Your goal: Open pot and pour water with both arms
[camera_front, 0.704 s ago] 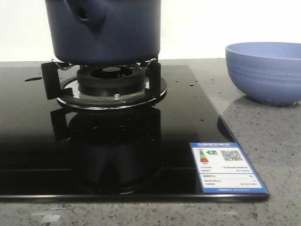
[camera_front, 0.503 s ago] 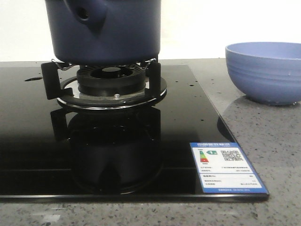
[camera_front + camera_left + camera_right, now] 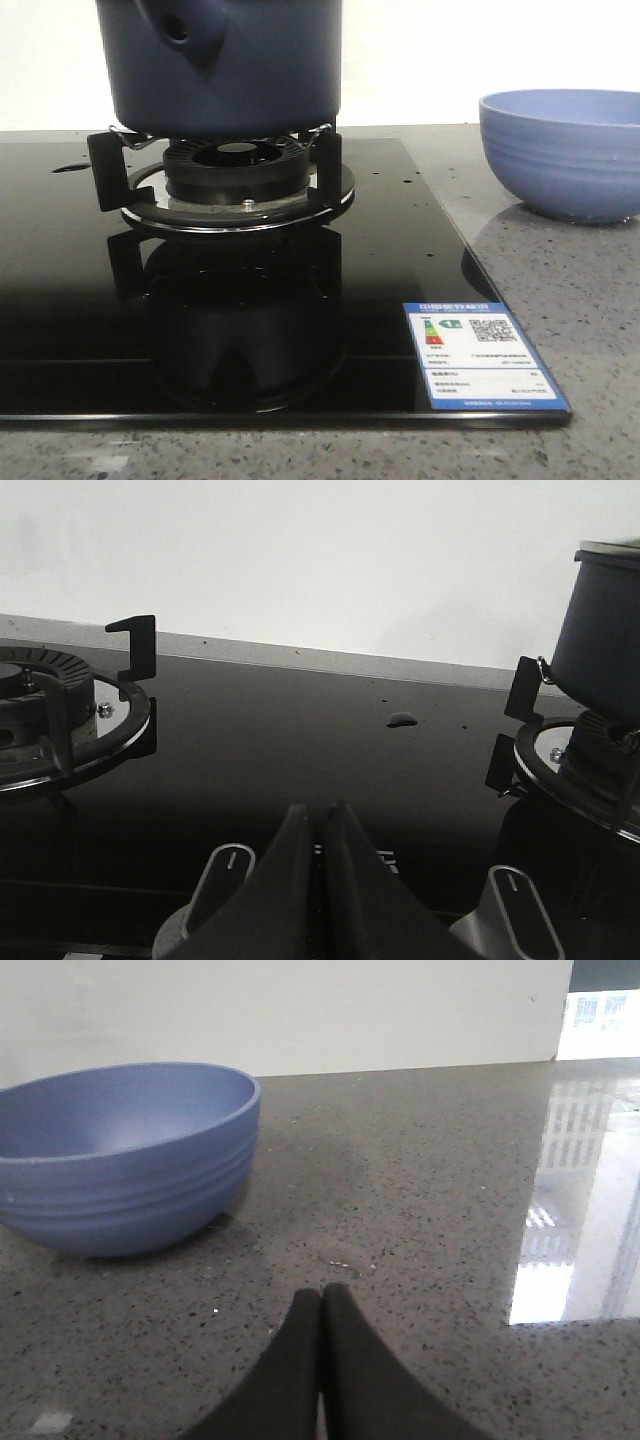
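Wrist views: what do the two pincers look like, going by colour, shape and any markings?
Only the fingertips show. The left pincer and the right pincer each have two matte black fingers tapering to a narrow tip. No markings, cables or arm links are visible.

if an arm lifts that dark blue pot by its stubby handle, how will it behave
The pot is probably rigid and fairly heavy, being large and straight-sided. Held by the one side handle, it would likely tilt away. Its matte wall looks grippy rather than slick. It rests on burner prongs, so a push might snag.
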